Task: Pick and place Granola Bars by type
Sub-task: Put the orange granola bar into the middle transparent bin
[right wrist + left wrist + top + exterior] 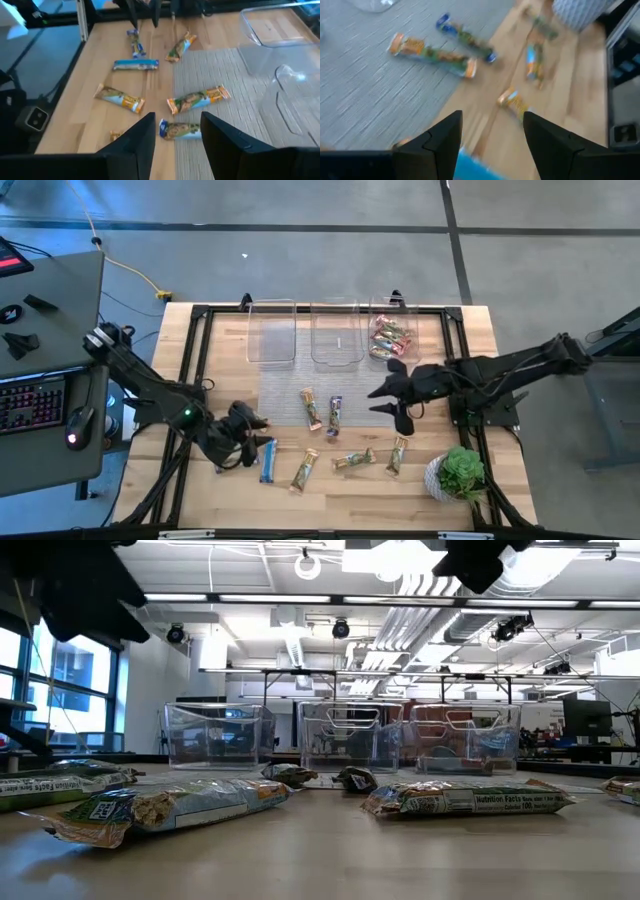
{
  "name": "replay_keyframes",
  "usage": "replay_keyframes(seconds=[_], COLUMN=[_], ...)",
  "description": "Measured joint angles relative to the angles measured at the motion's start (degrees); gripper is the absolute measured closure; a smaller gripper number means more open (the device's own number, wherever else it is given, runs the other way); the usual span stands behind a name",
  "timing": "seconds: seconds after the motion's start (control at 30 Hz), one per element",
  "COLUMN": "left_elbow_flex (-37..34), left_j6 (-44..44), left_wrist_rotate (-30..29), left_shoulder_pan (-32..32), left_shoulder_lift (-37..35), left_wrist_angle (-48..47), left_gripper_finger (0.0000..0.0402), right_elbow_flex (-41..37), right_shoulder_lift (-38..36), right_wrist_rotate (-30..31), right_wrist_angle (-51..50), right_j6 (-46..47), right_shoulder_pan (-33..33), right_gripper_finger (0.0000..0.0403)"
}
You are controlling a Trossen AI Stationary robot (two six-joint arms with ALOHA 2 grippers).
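Now the left gripper (262, 423) hangs open and empty beside a blue bar (268, 459). The right gripper (378, 392) (also empty) gapes above the mat (285, 395).

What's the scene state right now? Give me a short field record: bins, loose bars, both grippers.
bins: three clear bins in a row; only the right one holds bars
loose bars: eight on the table, including a blue bar
left gripper: fingers open, beside the blue bar
right gripper: open, above the mat, empty
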Motion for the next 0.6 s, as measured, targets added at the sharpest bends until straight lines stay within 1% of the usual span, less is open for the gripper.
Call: replay_keyframes(seconds=[0.1,0.2,0.33,0.47,0.6], left_elbow_flex=[-0.1,-0.2,-0.1,-0.2,-0.2], left_j6=[0.1,0.2,-1.4,-5.5,-4.4], left_wrist_rotate=[1.0,2.1,-0.3,-2.8,-1.4], left_shoulder_pan=[0.0,0.0,0.0,0.0,0.0], left_shoulder_lift=[0.1,1.0,2.8,4.8,6.6], left_wrist_angle=[1.6,-0.1,-2.1,-3.9,-3.7], left_gripper_finger=[0.0195,0.0195,0.0195,0.0195,0.0195], right_elbow_flex=[0.0,0.0,0.0,0.0,0.0], right_shoulder_lift=[1.7,4.0,7.5,10.5,13.0], right_wrist_rotate=[0.6,0.0,0.8,4.5,9.2], right_wrist_angle=[-0.6,-1.2,-0.6,1.0,1.9], right_j6=[0.9,0.5,-2.1,-1.4,1.1], right_shoulder_pan=[1.3,2.7,4.6,5.4,5.9], right_gripper_finger=[0.0262,0.0263,0.0263,0.0263,0.0263])
